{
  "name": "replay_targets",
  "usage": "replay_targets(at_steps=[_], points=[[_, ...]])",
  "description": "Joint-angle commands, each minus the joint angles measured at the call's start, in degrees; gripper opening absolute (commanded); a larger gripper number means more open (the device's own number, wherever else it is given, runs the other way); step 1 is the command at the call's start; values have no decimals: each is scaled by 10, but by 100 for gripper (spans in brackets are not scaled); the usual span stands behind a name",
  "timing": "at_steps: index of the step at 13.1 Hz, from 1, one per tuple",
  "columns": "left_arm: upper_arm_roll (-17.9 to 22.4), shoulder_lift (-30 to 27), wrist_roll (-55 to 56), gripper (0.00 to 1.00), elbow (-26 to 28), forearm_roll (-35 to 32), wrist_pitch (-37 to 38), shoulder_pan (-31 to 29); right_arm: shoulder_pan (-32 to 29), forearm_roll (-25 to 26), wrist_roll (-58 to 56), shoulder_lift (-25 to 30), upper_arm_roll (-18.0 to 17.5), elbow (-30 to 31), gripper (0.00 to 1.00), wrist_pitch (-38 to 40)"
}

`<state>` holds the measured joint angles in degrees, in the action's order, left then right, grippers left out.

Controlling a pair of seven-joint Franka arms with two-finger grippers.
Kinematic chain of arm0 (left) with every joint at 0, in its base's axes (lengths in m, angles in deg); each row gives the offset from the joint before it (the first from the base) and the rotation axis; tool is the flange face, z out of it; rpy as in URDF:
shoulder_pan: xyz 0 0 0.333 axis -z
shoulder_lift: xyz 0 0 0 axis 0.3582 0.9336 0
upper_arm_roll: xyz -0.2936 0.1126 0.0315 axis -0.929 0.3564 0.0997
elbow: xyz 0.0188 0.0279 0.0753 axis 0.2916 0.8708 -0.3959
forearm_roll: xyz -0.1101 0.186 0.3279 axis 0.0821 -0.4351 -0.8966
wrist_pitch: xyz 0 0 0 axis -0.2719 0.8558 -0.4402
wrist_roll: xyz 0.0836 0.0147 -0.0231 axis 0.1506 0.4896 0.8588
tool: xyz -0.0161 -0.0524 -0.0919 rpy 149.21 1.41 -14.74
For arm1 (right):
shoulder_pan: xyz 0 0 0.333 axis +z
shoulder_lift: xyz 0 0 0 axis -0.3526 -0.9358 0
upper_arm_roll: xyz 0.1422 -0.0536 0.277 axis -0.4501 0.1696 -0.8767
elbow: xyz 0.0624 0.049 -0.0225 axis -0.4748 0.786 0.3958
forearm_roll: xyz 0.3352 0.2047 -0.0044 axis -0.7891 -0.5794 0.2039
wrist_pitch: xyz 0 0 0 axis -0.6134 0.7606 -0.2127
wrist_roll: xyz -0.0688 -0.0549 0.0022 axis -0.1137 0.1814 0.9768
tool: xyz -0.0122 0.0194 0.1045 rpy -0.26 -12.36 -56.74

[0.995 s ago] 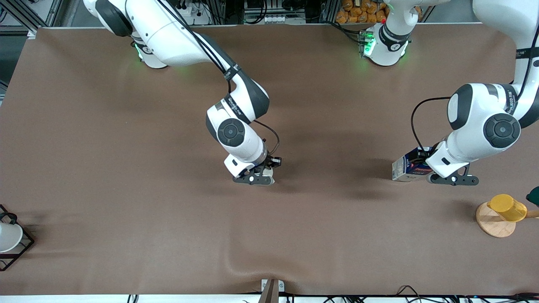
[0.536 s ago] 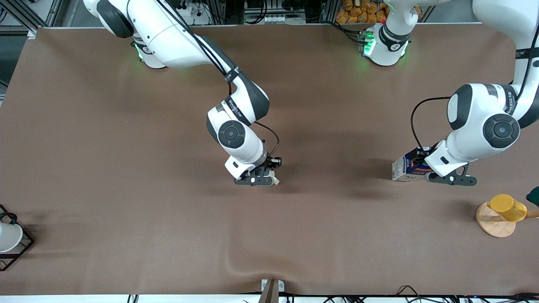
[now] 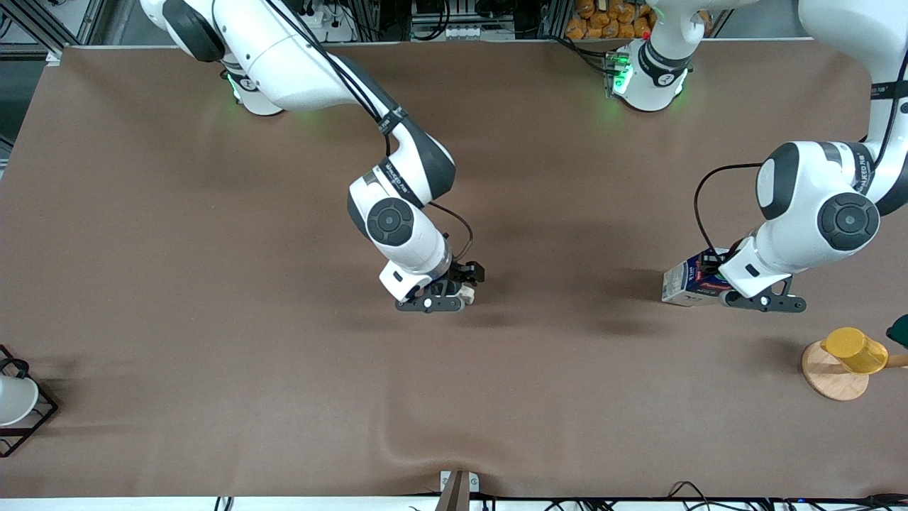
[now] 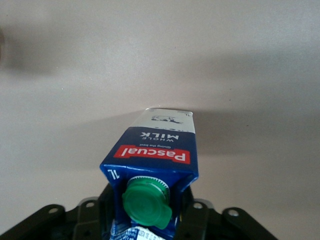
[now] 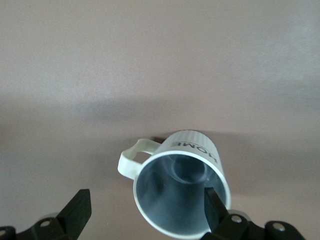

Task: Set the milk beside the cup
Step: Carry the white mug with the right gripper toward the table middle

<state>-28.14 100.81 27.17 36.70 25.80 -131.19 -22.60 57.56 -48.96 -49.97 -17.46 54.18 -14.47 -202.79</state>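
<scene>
The milk [image 3: 682, 282] is a dark blue gable-top carton with a white side panel; it is toward the left arm's end of the table. My left gripper [image 3: 711, 274] is shut on its top. In the left wrist view the milk [image 4: 159, 150] shows its green cap and red label, and the left gripper [image 4: 148, 222] holds it on both sides. The cup [image 5: 187, 170] is an off-white mug with a grey interior, upright near the table's middle. My right gripper [image 5: 146, 210] is open over it, one finger [image 5: 214, 206] at the rim and the other clear beside the handle. In the front view the right gripper [image 3: 464, 284] hides most of the cup [image 3: 466, 292].
A yellow cup [image 3: 855, 349] hangs on a wooden mug stand with a round base nearer the front camera than the milk. A white cup in a black wire rack [image 3: 14, 401] stands at the right arm's end. A dark green object [image 3: 899, 330] shows at the view's edge.
My right hand has turned a little over the cup and its fingers have spread. My left gripper and the milk have barely shifted.
</scene>
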Motion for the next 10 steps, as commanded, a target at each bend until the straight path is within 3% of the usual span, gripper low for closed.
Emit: replay_targets(at_steps=[1,5,10], points=[[-4,-12,1,34,0,-5,14,0,-27,-6,2,49,2,5,100,69],[-33,-25,12,32,-20,-3,30,-1,-112,-8,-117,118,1,42,100,176],[-144,-18,159,32,-83,-3,96,6,-219,-5,-250,232,2,180,100,182]])
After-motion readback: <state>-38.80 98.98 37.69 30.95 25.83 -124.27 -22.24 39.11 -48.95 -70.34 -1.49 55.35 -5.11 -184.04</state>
